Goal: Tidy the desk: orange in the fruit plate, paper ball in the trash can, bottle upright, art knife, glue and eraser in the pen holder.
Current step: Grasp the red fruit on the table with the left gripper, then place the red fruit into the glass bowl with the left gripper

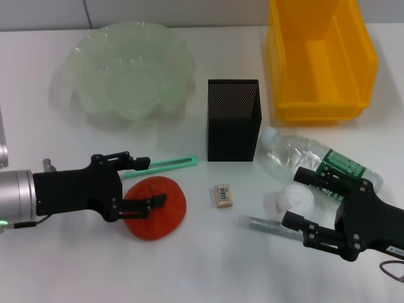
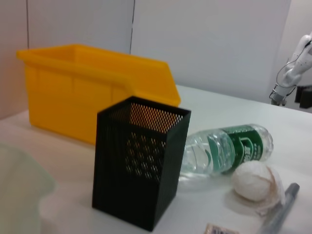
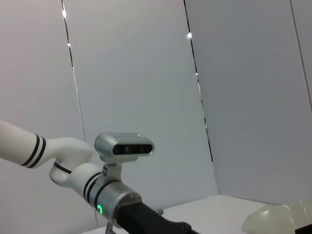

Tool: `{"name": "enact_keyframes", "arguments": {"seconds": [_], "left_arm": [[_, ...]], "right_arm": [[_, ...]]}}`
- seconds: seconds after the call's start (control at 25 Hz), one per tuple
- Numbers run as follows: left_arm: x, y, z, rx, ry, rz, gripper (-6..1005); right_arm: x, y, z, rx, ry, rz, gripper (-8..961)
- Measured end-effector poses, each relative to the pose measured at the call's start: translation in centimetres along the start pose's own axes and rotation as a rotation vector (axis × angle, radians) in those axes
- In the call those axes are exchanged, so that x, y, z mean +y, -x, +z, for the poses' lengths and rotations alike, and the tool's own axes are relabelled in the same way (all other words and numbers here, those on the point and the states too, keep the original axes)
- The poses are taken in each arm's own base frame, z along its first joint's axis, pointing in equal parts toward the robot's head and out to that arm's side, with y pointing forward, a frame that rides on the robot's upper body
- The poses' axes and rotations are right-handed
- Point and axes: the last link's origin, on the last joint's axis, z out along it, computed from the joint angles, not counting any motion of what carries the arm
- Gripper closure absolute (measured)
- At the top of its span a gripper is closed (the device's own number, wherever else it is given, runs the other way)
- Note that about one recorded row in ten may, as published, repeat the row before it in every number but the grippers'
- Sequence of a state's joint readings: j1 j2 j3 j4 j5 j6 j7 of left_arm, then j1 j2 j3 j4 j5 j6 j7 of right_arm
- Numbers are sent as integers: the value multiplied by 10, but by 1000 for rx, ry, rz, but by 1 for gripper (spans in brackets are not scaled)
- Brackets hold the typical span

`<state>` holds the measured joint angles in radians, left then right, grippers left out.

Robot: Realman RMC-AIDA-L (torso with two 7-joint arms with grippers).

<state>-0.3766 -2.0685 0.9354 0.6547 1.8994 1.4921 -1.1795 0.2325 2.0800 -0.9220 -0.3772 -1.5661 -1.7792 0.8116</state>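
Observation:
The orange lies on the white desk at front left. My left gripper is open at its back-left side, one finger over it and one just beyond it. The white paper ball lies at front right, and my right gripper stands open above it. The bottle lies on its side behind the ball. A green art knife, an eraser and a grey glue stick lie loose. The black mesh pen holder stands mid-desk.
The pale green fruit plate sits at the back left. The yellow trash can stands at the back right. In the left wrist view the pen holder stands before the trash can, with the bottle and paper ball beside it.

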Motion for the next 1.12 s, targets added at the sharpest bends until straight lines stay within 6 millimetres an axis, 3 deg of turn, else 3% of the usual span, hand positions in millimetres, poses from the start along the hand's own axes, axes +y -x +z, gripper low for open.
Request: {"name": "enact_keyframes", "arguments": {"seconds": [0.32,0.72,1.12], "left_arm": [[0,13,4,-42,-19,-36,215],[-6,14,2,-50,-57,-55,257],[-4,4,2,-7,-23,-62,492]], "right_arm": [[-3,2,4,0,9,-11,193],[-7,4,8,3,12,-19,194],[-10,3,8,6,-6,-22,194]]}}
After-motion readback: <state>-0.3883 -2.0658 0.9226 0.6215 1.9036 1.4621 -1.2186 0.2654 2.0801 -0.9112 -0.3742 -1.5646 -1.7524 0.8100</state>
